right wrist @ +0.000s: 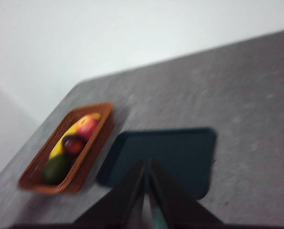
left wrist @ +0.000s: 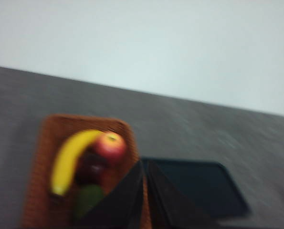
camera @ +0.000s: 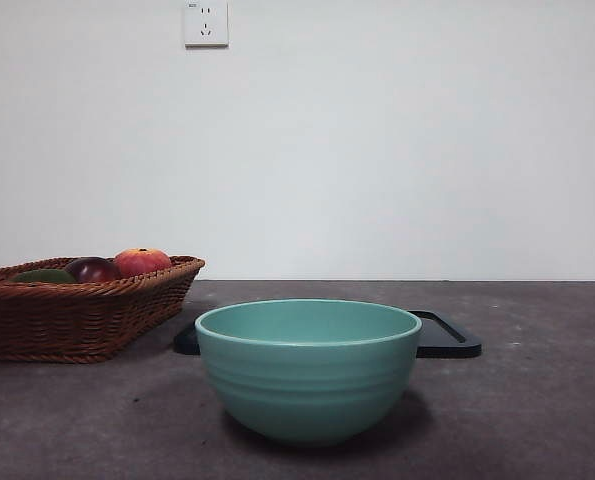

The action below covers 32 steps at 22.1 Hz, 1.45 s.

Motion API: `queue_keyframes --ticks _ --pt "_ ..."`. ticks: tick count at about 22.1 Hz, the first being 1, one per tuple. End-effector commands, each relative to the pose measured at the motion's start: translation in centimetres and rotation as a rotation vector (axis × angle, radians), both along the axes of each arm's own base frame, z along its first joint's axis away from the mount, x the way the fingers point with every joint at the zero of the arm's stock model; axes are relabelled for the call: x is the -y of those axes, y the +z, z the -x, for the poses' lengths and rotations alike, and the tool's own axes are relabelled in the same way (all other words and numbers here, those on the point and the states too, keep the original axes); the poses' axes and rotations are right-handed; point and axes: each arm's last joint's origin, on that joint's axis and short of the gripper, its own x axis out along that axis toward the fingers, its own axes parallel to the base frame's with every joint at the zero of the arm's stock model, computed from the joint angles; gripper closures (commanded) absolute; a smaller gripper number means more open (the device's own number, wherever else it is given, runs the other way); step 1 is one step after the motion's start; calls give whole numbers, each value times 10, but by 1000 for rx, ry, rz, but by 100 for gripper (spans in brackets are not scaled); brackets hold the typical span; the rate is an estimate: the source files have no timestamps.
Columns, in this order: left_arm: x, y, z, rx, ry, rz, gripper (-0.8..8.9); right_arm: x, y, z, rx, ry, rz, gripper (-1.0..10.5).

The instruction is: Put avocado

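Observation:
The avocado (camera: 43,275) is a dull green fruit lying at the near end of a brown wicker basket (camera: 77,320) on the table's left. In the blurred left wrist view the avocado (left wrist: 87,200) appears close beside my left gripper (left wrist: 144,163), which hangs well short of the basket, shut and holding nothing. The right wrist view shows the avocado (right wrist: 56,168) well off to one side. My right gripper (right wrist: 146,162) is high up, well short of the black tray (right wrist: 165,157), shut and empty. Neither gripper appears in the front view.
Sharing the basket are a yellow banana (left wrist: 70,157), a dark maroon fruit (camera: 92,268) and a red-orange fruit (camera: 142,261). A teal bowl (camera: 307,370) stands at the table's front centre. The flat black tray (camera: 447,340) lies just behind it.

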Motion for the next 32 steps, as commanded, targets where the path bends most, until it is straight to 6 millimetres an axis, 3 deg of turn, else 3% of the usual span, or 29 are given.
queue_keyframes --ticks 1,12,20,21,23,24,25,32 --pt "3 13 0 -31 -105 5 798 -5 13 -2 8 77 44 935" --pt "14 21 9 -104 -349 -24 798 -24 19 2 -94 368 242 935" --pt "15 14 13 -190 -420 6 773 -26 17 5 -116 403 240 927" --pt "15 13 13 -202 -420 6 718 -26 17 5 -117 400 242 850" --pt "15 12 14 -216 -420 6 449 -26 17 7 -119 399 240 554" --pt "15 12 14 -215 -420 7 309 -25 17 7 -119 399 241 445" --pt "15 12 14 -214 -426 8 232 -25 17 9 -117 395 243 391" --pt "16 12 14 -221 -441 15 224 -21 18 19 -92 341 295 366"
